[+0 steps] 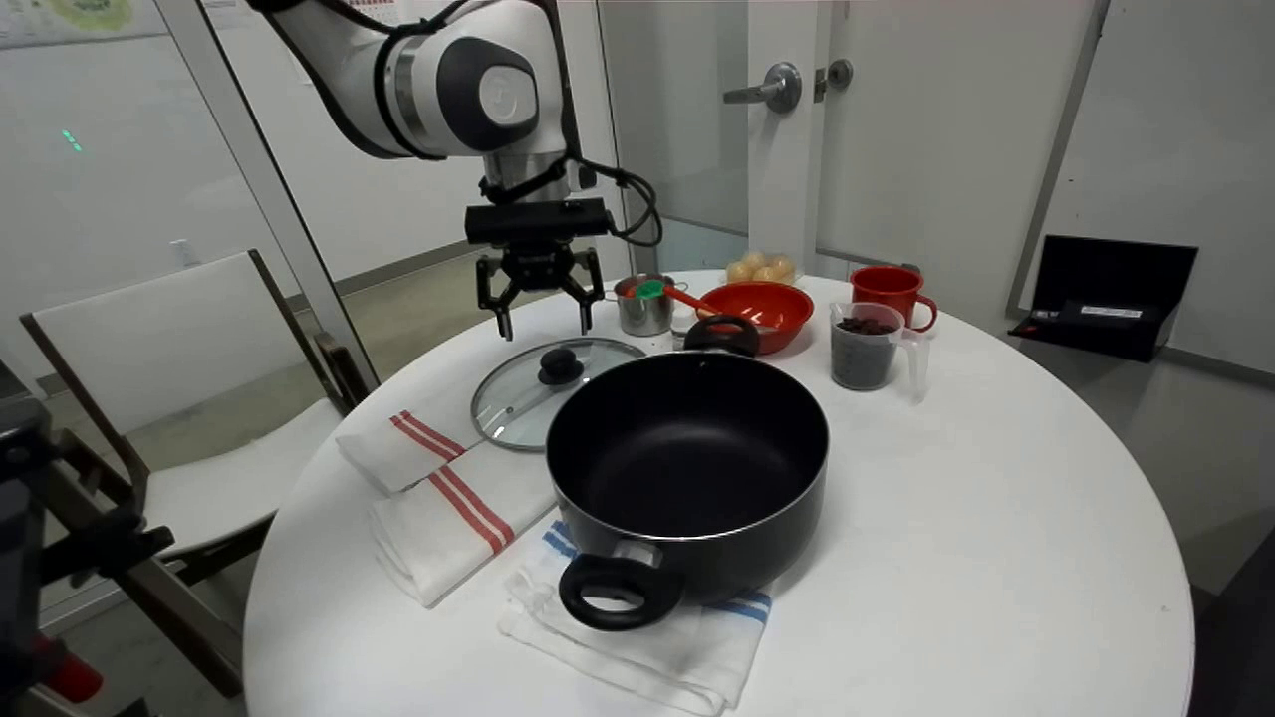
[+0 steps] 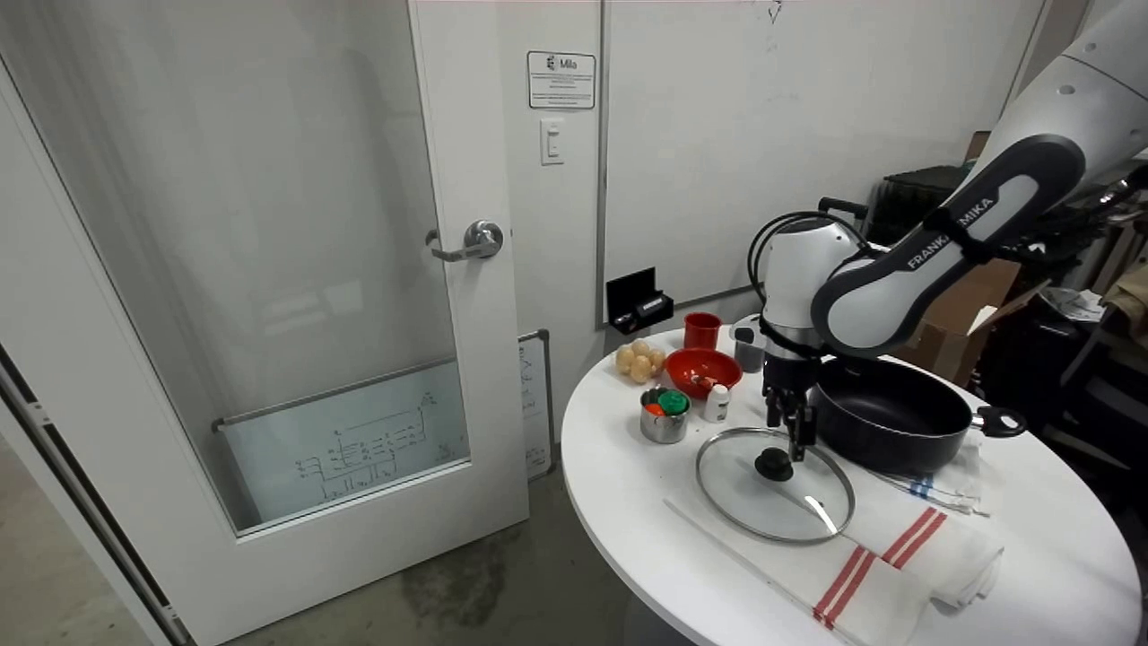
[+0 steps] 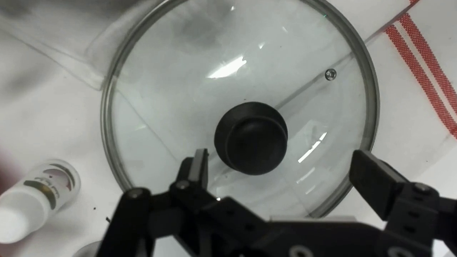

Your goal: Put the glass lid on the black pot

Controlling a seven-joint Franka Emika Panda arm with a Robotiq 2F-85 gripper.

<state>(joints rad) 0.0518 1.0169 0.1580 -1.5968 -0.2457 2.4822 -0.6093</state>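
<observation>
The glass lid [image 1: 518, 403] lies flat, dark knob [image 1: 561, 366] up, partly over striped towels beside the pot. It shows also in an exterior view [image 2: 744, 502] and fills much of the wrist view [image 3: 171, 89]. The black pot [image 1: 757, 543] stands uncovered, its inside bare; it shows also in an exterior view [image 2: 861, 440]. It does not show clearly in the wrist view. My gripper [image 1: 546, 331] points down above the lid, fingers apart and empty. In the wrist view the knob [image 3: 256, 145] lies just ahead of the fingers [image 3: 279, 160], nearer the left one, not between them.
Red-striped towels [image 1: 468, 498] lie by the lid; a blue-striped towel [image 1: 647, 647] lies under the pot. A metal pot [image 1: 645, 314], red bowl [image 1: 782, 309], white bottle [image 2: 717, 404], red mug [image 1: 887, 289] and measuring cup [image 1: 862, 358] stand on the round table [image 1: 996, 558].
</observation>
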